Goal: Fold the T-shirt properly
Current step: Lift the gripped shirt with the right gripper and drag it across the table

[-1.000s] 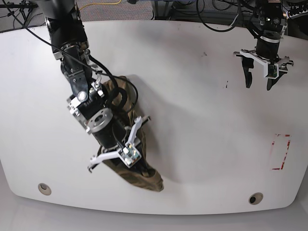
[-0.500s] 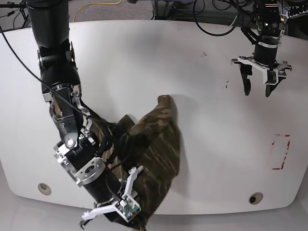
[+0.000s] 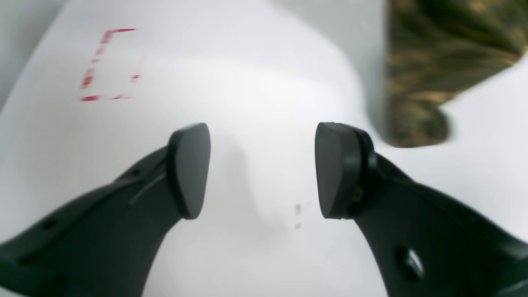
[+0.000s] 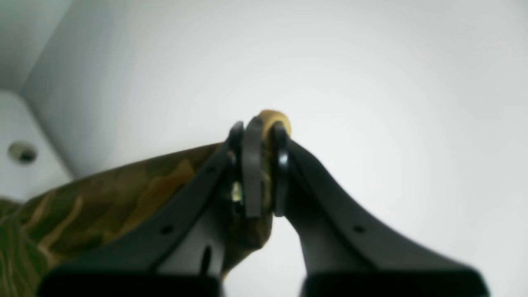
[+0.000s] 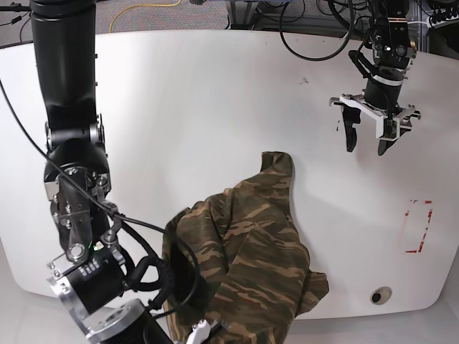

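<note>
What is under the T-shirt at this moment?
The T-shirt hangs over the white table, pinched at one edge by the shut right gripper. Its near part is held up in the air. Whatever lies beneath the cloth is covered.

Layout on the table (image 5: 215, 86), base view

T-shirt (image 5: 247, 251) hanging over the near middle, one narrow end reaching up toward the centre, near edge held up high above the table. Right gripper (image 4: 258, 165) at the near-left corner, pinching a bit of that cloth, round hole (image 4: 22, 152) in the tabletop off to its left. Left gripper (image 5: 367, 140) hanging far right, well apart from the shirt. Marked rectangle (image 5: 419, 226) near the right edge, another hole (image 5: 381, 294) in front of it.
</note>
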